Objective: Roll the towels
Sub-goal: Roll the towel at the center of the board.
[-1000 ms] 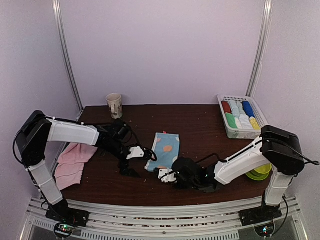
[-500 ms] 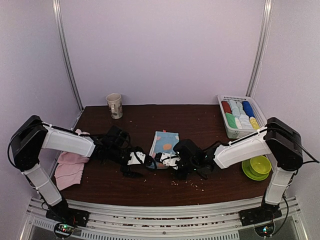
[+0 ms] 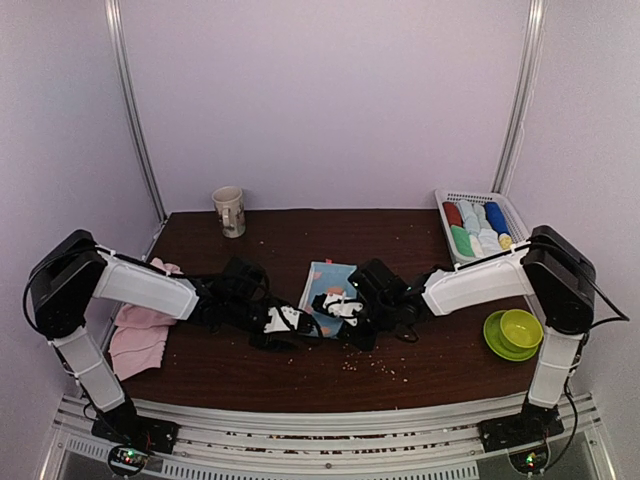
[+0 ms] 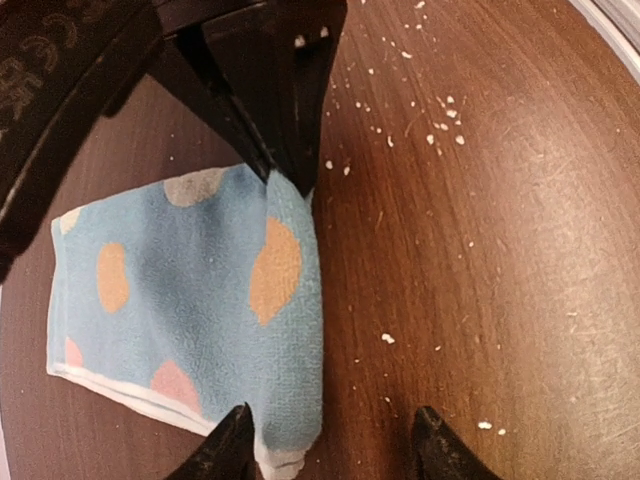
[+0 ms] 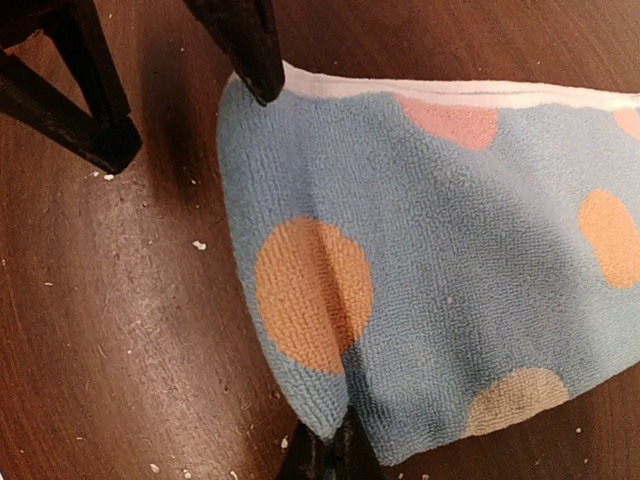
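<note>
A light blue towel [image 3: 325, 280] with orange and pink dots lies mid-table, partly doubled over. My right gripper [image 5: 328, 450] is shut on a pinched fold at that towel's [image 5: 450, 250] edge. My left gripper [image 4: 333, 445] stands open at the opposite corner of the towel [image 4: 190, 290]; the white-hemmed corner lies just inside one fingertip, the other tip over bare wood. In the top view the left gripper [image 3: 295, 322] and right gripper [image 3: 335, 305] meet at the towel's near end. Pale pink towels [image 3: 140, 325] lie heaped at the table's left edge.
A white slatted basket [image 3: 470, 268] of rolled cloths stands at the back right. A green bowl [image 3: 512, 332] sits near the right arm's base, a mug [image 3: 229, 211] at the back left. Pale crumbs [image 3: 370, 365] dot the dark wood.
My right gripper has moved only slightly, still holding the towel's edge. The left gripper has moved right to the towel's corner and its jaws have narrowed.
</note>
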Robot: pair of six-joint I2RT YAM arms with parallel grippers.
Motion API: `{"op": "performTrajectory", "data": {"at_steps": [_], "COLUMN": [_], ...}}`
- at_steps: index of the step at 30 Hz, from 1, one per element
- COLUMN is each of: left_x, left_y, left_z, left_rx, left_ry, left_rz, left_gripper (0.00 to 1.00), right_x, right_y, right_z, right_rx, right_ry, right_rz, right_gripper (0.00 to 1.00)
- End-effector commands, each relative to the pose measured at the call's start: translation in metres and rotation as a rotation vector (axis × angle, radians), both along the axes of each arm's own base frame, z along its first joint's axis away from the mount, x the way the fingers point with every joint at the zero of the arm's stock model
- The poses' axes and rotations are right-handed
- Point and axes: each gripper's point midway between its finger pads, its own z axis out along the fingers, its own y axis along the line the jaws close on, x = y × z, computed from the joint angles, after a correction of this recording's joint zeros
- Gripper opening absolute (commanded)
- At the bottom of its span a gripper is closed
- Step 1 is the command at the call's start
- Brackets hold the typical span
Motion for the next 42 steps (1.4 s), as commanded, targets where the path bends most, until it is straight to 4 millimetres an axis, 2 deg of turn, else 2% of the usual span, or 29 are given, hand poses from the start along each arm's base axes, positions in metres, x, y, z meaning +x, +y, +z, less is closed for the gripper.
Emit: {"op": "performTrajectory", "data": {"at_steps": [1, 5, 7, 13, 16, 20, 26, 36, 42], "left_x": [0.010, 0.017, 0.020, 0.019, 0.017, 0.020, 0.018, -0.001, -0.002], "left_y": [-0.009, -0.012, -0.013, -0.013, -0.014, -0.013, -0.007, 0.004, 0.005], "left_z": [0.002, 0.001, 0.001, -0.009, -0.011, -0.016, -0.019, -0.011, -0.001], "left_rx": [-0.014, -0.015, -0.017, 0.016, 0.026, 0.057, 0.098, 0.106, 0.083], "left_ry": [0.005, 0.010, 0.008, 0.036, 0.049, 0.081, 0.202, 0.340, 0.419], "left_rz": [0.025, 0.055, 0.067, 0.057, 0.048, 0.061, 0.047, -0.007, -0.018], "left_gripper": [0.53, 0.47, 0.41, 0.38, 0.27, 0.00, 0.00, 0.00, 0.08], "right_x": [-0.004, -0.005, -0.004, -0.004, -0.003, -0.005, -0.008, -0.017, -0.020], "right_y": [-0.003, -0.005, -0.006, -0.008, -0.008, -0.006, -0.004, -0.008, -0.010], "right_z": [-0.009, -0.012, -0.014, -0.013, -0.014, -0.015, -0.010, -0.002, 0.002], "right_rx": [-0.019, -0.024, -0.025, -0.023, -0.026, -0.024, 0.004, 0.002, 0.006], "right_ry": [0.081, 0.105, 0.115, 0.142, 0.159, 0.196, 0.271, 0.448, 0.511], "right_rz": [0.003, 0.004, 0.004, 0.009, 0.012, 0.026, 0.048, 0.068, 0.057], "right_gripper": [0.00, 0.00, 0.00, 0.00, 0.00, 0.00, 0.00, 0.00, 0.00]}}
